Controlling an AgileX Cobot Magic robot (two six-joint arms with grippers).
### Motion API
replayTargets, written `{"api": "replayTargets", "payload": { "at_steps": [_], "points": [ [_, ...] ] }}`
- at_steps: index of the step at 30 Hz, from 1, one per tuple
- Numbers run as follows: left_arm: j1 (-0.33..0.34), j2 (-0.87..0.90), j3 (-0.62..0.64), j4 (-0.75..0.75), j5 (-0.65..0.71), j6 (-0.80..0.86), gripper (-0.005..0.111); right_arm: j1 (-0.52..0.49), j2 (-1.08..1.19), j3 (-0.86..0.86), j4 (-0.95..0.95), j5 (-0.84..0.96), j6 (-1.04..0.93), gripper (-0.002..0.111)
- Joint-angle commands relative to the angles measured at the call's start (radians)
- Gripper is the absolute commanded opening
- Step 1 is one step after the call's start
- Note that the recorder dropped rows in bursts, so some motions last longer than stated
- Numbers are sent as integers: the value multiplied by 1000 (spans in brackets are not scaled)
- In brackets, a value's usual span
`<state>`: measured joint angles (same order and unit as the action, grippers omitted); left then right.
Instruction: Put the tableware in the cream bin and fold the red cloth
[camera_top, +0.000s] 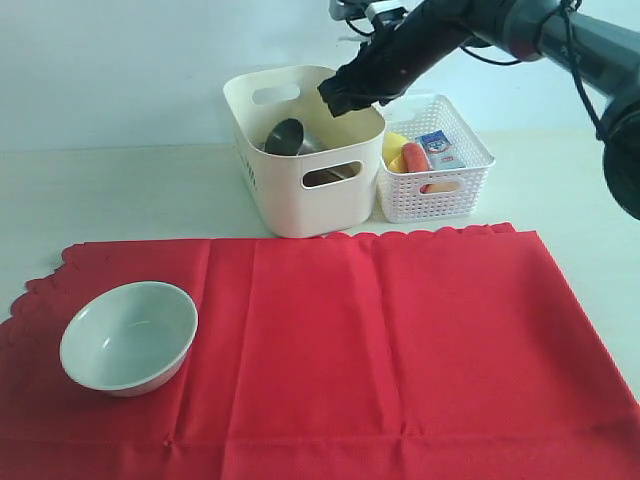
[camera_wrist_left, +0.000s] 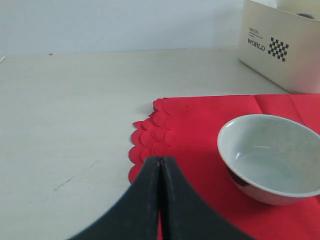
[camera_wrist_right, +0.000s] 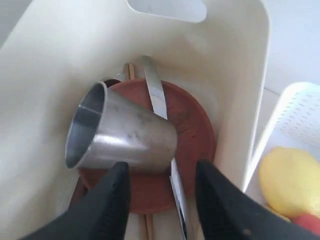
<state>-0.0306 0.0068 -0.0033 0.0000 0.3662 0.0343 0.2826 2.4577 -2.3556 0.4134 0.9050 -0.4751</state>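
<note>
The cream bin (camera_top: 300, 205) stands at the back, its wall (camera_wrist_right: 45, 80) filling the right wrist view. Inside it a steel cup (camera_wrist_right: 120, 132) lies on its side on a round brown plate (camera_wrist_right: 192, 125), across a silver knife (camera_wrist_right: 156, 92) and wooden chopsticks (camera_wrist_right: 131, 70). My right gripper (camera_wrist_right: 162, 167) hangs open just above the cup, over the bin's rim (camera_top: 345, 100), holding nothing. A pale bowl (camera_top: 128, 337) sits upright on the left part of the spread red cloth (camera_top: 400, 340). My left gripper (camera_wrist_left: 160, 159) is shut and empty, held well above the table, beside the bowl (camera_wrist_left: 272, 157).
A white lattice basket (camera_top: 437, 170) with a lemon (camera_wrist_right: 287, 175) and other food stands right of the bin, touching it. Bare pale table (camera_wrist_left: 65, 115) lies left of the cloth. The right arm (camera_top: 560, 35) reaches in from the upper right.
</note>
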Motion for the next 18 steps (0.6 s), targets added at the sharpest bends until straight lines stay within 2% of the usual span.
{"api": "replayTargets", "payload": {
  "at_steps": [1,4,8,14,18],
  "points": [
    [0,-7,3,-11,-8,0,0,-3,-88,-5,-38,82,55,38],
    [0,-7,3,-11,-8,0,0,-3,-139,-5,-76,161,96,25],
    [0,-7,3,-11,-8,0,0,-3,-203,-5,-148,279,172,1],
    [0,-7,3,-11,-8,0,0,-3,-291,0,-209,316,264,0],
    [0,-7,3,-11,-8,0,0,-3,-382,80,-214,316,271,0]
  ]
}}
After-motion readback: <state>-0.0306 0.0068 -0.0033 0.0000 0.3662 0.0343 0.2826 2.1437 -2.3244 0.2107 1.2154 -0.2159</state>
